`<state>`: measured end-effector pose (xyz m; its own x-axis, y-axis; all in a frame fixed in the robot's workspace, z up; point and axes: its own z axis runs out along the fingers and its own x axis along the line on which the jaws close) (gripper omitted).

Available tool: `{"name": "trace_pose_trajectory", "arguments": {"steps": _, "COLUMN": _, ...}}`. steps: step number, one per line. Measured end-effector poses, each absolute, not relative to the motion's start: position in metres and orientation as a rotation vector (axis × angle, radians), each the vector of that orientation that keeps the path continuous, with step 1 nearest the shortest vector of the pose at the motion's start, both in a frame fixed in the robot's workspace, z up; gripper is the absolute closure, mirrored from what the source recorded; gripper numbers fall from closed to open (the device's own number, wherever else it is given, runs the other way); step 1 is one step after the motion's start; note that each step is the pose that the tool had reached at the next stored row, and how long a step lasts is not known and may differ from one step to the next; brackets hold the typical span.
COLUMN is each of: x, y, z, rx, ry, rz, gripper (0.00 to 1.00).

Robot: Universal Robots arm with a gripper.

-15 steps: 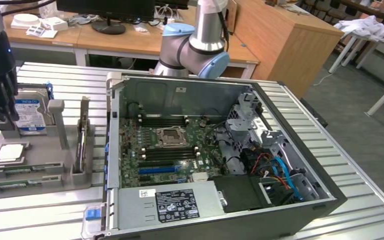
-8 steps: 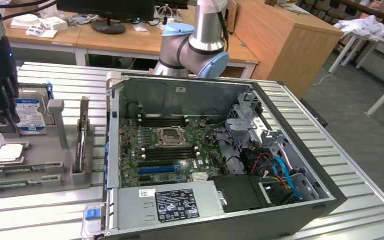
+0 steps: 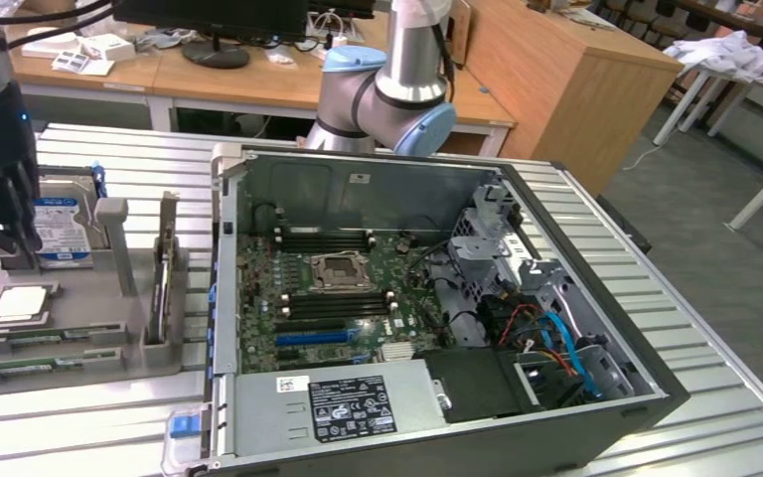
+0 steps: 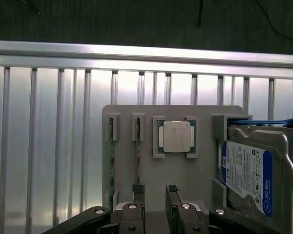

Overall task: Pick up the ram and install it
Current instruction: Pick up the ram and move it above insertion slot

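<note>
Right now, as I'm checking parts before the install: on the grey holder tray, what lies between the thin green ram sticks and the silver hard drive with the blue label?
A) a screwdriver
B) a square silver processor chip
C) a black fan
B: the square silver processor chip sits in its own frame on the grey holder tray, green ram sticks on one side, blue-labelled hard drive on the other.

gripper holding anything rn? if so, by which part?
Nothing held. The gripper is open over the tray, with nothing between its fingers. The ram sits in its tray slot.
</note>
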<state>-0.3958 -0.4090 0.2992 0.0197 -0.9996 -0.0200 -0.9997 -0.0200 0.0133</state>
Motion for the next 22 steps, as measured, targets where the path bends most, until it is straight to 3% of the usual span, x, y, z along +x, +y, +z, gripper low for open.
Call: {"name": "trace_pose_trajectory", "arguments": {"steps": 22, "x": -0.3958, "y": -0.4102, "z": 0.2914, "rx": -2.24, "ry": 2.196, "rz": 0.037, "gripper": 0.69}}
